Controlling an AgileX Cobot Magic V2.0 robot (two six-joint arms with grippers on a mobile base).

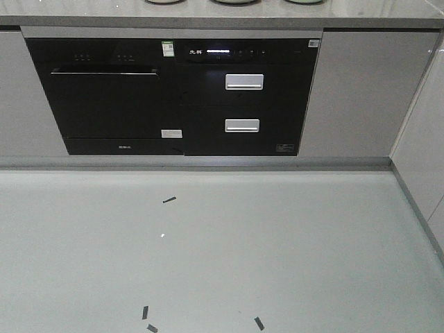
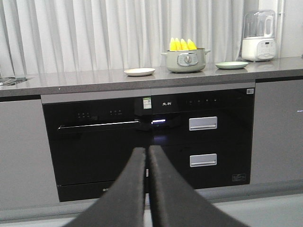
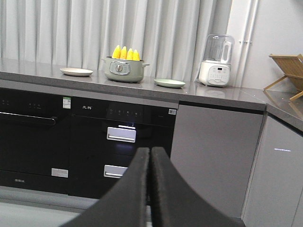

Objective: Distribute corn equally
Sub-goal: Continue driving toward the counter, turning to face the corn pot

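Left wrist-mounted view: my left gripper has its two black fingers pressed together with nothing between them. It hangs low, aimed at the black appliance front that sits under the pot.

The corn is all in that grey-green pot. I count four yellow cobs standing upright in it, bunched together with their pointed tips above the rim. The pot stands on the grey countertop, with a pale curtain behind it.

A white plate lies on the counter to the left of the pot, near it but not touching. A pale green plate lies to the right of the pot, also apart from it. I see nothing on either plate. Past the green plate, farther right of the pot, stands a white blender with a clear jar on top.

From the right wrist-mounted view, my right gripper is likewise closed, finger against finger and holding nothing, well below the pot and to its right. A wooden rack shows at the far right, well away from the pot.

The exterior front-facing view gives me only the appliance front below the pot and the grey floor, which has a few short black tape marks on it.
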